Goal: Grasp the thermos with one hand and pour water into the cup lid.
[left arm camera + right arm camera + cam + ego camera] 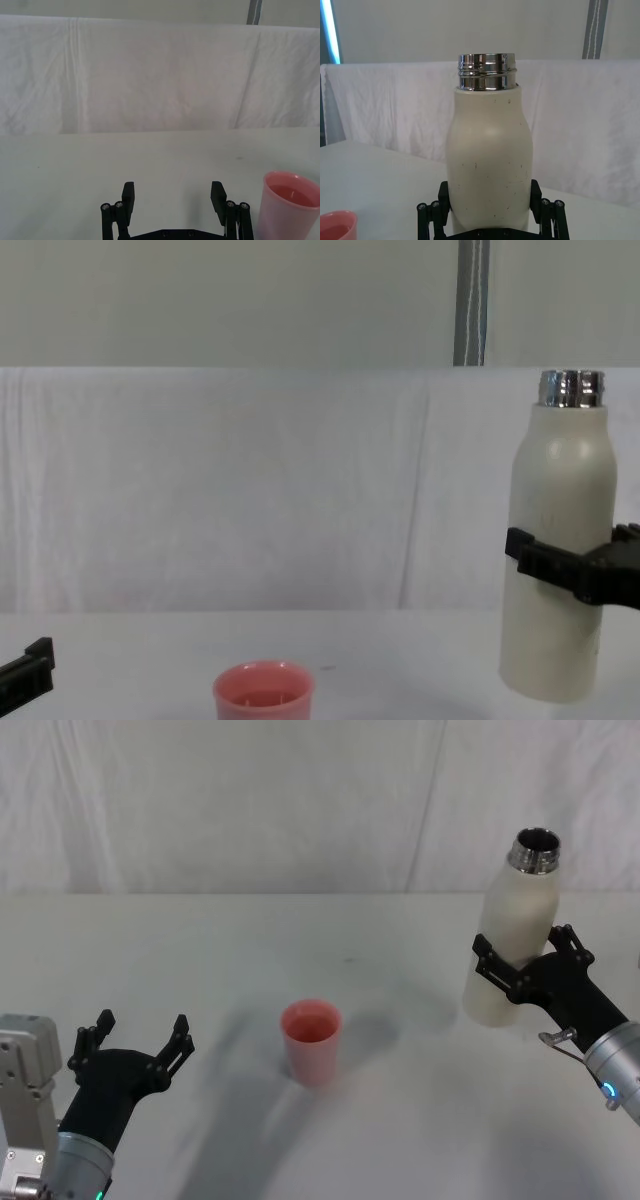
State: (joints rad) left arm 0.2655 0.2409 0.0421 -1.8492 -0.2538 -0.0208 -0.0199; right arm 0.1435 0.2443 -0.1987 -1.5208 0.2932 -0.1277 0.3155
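The cream-white thermos (515, 935) stands upright at the right of the table, its steel neck uncapped. My right gripper (525, 948) is shut on its lower body, one jaw pressed against each side, as the right wrist view shows on the thermos (490, 155). Whether its base touches the table I cannot tell. The salmon-pink cup lid (312, 1040) stands upright in the middle of the table, to the left of the thermos and apart from it. My left gripper (142, 1025) hovers open at the near left, with nothing between its fingers and the cup lid (289, 207) off to its side.
A white cloth covers the table (200, 950), and a white draped backdrop (250, 800) hangs along its far edge. Bare cloth lies between the cup lid and the thermos and across the far half.
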